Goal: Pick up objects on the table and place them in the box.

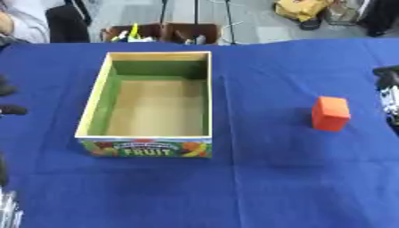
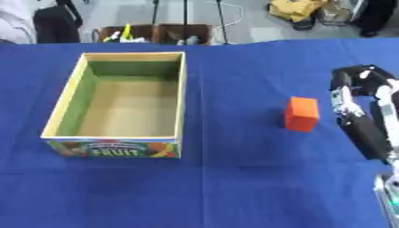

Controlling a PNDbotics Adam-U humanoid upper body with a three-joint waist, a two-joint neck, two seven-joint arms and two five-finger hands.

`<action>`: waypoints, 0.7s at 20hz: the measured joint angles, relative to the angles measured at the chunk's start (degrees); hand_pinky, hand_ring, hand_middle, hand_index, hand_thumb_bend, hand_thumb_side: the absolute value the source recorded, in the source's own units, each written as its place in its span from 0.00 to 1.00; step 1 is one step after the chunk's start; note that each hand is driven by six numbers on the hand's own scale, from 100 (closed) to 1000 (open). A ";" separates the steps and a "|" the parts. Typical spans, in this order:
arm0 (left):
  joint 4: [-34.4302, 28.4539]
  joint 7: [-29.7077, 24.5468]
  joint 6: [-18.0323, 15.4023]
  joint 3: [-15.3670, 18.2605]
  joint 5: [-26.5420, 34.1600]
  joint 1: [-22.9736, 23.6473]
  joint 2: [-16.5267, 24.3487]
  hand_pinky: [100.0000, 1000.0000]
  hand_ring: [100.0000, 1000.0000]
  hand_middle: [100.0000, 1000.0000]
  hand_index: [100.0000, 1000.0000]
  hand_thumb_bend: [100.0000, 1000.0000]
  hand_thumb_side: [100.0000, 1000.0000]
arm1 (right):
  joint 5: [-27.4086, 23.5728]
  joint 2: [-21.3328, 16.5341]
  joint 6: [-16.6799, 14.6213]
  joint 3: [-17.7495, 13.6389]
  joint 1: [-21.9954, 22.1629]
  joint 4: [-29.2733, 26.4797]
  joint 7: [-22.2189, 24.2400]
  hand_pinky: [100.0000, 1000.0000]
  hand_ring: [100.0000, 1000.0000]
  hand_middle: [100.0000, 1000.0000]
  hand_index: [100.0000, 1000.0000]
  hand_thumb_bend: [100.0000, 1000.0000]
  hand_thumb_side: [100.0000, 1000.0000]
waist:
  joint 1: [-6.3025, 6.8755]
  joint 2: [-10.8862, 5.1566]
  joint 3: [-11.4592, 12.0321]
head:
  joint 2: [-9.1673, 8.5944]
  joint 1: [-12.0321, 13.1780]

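Observation:
An orange block stands on the blue cloth, right of the box and apart from it. The open cardboard box with a "FRUIT" label on its front wall sits left of centre, and nothing shows inside it. My right hand rises at the right edge, just right of the block and not touching it, with relaxed fingers that hold nothing. Of my left hand only dark parts show at the left edge, well away from the box.
The blue cloth covers the whole table. Behind its far edge stand brown crates with items in them, and a yellow bag lies on the floor. A silvery part of my arm shows at the lower left corner.

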 measured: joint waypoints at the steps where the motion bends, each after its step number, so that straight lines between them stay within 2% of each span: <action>1: 0.00 -0.05 0.00 0.00 0.00 0.00 0.00 0.41 0.60 0.55 0.60 0.00 0.92 | 1.89 -0.40 -0.60 -0.08 -0.37 0.00 2.69 0.70 0.74 0.73 0.81 0.04 0.83 | 0.00 0.00 0.00 | 0.00 -0.03; 4: 0.00 -0.14 0.01 -0.01 0.00 0.01 0.00 0.41 0.60 0.55 0.60 0.00 0.92 | 6.66 -1.46 -1.95 -0.45 -1.53 0.00 9.89 0.71 0.76 0.73 0.83 0.15 0.77 | -0.01 0.00 0.01 | 0.00 -0.09; 7: 0.00 -0.21 0.06 -0.01 0.00 0.01 0.00 0.41 0.60 0.55 0.60 0.00 0.92 | 9.41 -2.61 -2.77 -0.67 -2.20 0.00 14.46 0.72 0.77 0.74 0.85 0.48 0.73 | -0.02 0.00 0.00 | 0.00 -0.11; 9: 0.00 -0.22 0.07 -0.01 0.00 0.01 0.00 0.41 0.60 0.55 0.60 0.00 0.92 | 10.84 -3.68 -3.16 -0.67 -2.42 0.00 16.73 0.73 0.78 0.74 0.87 0.59 0.73 | -0.05 0.00 0.00 | 0.00 -0.14; 14: 0.00 -0.25 0.09 -0.01 0.00 0.07 0.00 0.41 0.60 0.55 0.60 0.00 0.92 | 13.81 -7.30 -3.75 -0.64 -2.41 0.00 20.57 0.75 0.80 0.76 0.88 0.55 0.72 | -0.10 0.00 0.00 | 0.00 -0.17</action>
